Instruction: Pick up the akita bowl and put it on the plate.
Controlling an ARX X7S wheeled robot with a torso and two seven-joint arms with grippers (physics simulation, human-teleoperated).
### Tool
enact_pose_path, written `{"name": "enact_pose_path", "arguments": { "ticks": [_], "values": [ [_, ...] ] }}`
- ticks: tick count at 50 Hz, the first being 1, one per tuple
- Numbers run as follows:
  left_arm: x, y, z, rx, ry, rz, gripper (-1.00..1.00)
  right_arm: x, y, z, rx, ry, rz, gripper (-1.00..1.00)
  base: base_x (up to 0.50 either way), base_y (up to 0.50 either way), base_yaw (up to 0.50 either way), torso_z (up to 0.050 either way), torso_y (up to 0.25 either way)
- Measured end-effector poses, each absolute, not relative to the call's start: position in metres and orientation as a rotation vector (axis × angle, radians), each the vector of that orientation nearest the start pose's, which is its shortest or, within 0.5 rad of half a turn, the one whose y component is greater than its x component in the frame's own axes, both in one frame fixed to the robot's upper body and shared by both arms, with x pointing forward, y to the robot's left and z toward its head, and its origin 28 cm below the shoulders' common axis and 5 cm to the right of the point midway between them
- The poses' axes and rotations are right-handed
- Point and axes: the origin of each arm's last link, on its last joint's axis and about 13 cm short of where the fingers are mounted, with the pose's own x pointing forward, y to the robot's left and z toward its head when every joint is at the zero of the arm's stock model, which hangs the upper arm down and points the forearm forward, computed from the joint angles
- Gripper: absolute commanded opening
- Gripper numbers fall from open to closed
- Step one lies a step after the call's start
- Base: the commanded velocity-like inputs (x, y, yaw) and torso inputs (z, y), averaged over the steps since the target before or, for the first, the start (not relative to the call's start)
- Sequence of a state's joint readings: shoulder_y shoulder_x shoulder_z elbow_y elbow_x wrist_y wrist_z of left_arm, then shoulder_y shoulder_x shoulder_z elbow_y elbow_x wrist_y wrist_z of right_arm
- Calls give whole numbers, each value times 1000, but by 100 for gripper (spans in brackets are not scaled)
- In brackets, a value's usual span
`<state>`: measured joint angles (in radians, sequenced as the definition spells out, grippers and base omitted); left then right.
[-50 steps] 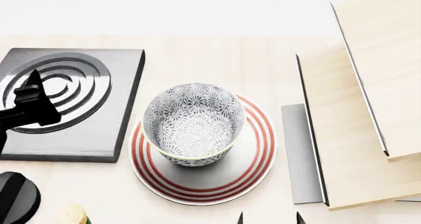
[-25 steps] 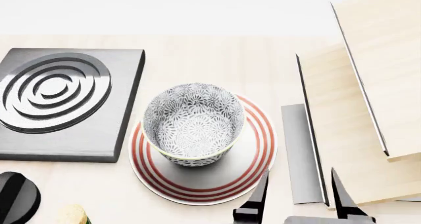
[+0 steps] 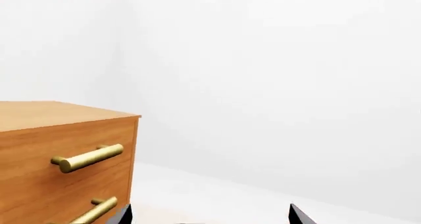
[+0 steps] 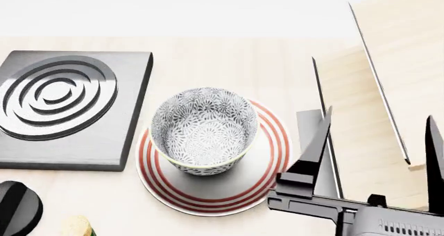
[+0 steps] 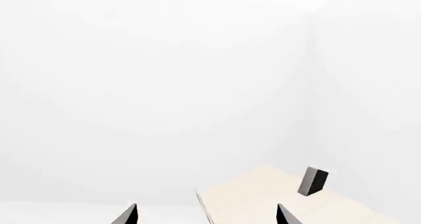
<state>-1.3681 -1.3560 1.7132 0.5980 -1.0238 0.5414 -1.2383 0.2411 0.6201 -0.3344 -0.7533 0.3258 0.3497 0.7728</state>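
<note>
Your akita bowl (image 4: 203, 130) sits upright at the centre of the head view, resting on the plate (image 4: 267, 168), whose red rings show all round it except at the upper left; the bowl stands a little toward the plate's upper left, leaving more bare plate at the lower right. Nothing grips the bowl.

To its left, filling the upper left of the frame, lies the dark grey stove burner (image 4: 104, 142) with raised rings, its near corner just beside the plate's rim. At the lower left edge you can see a black round knob (image 4: 17, 205) and a sliver of something pale yellow that is too cut off to name.

Your right gripper (image 4: 378, 158) rises from the lower right of the frame, fingers spread wide apart and empty, the left finger standing just beside the plate's right edge. Behind it lean the pale wooden boards (image 4: 361, 111) and a grey panel (image 4: 312, 137).

In the left wrist view, your left gripper (image 3: 209, 216) shows only two dark fingertips at the bottom edge, set well apart, with a wooden drawer cabinet (image 3: 59, 160) and brass handles at the lower left.
</note>
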Motion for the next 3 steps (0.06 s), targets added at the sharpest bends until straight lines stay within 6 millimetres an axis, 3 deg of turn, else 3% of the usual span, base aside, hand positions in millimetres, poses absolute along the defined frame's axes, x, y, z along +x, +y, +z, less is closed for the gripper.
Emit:
{"name": "enact_pose_path", "arguments": {
  "ticks": [3],
  "values": [
    [188, 279, 232, -89, -420, 262, 100, 196, -116, 181, -143, -530, -213, 100, 0, 0, 0, 0, 0]
  ]
}}
